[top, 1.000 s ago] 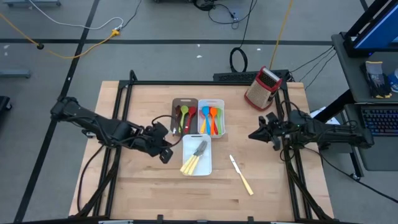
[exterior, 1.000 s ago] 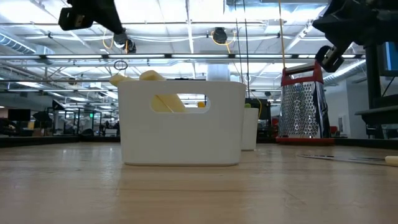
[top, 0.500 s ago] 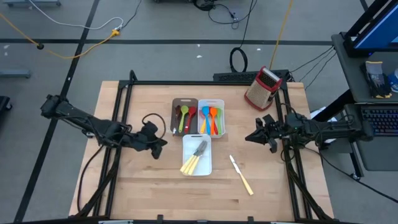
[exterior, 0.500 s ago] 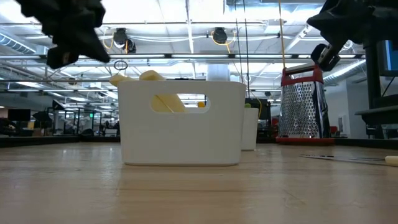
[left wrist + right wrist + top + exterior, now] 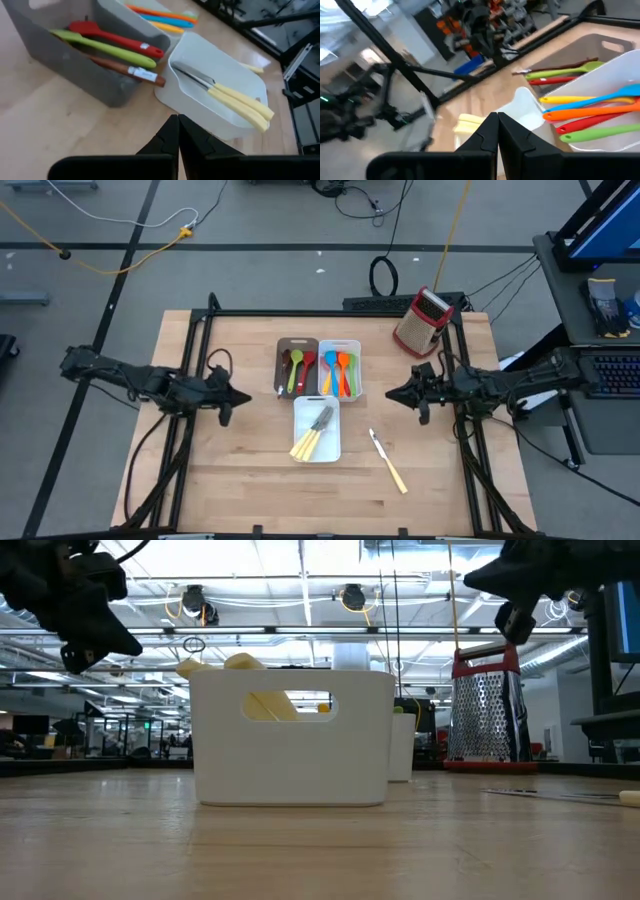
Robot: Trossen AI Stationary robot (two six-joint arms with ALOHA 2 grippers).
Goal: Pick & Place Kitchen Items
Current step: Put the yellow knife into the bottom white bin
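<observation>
Backing off from the knife tray, the left hand (image 5: 233, 396) now hovers left of it, fingers pressed together, empty. Right hand (image 5: 397, 394), likewise closed, has crept nearer. One cream-handled knife (image 5: 388, 463) lies on the surface (image 5: 230, 470); three knives (image 5: 312, 435) lie in the white tray (image 5: 332, 450).

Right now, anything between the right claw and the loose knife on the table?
Nothing: in the high view, only bare wood lies between the right claw and the knife.
</observation>
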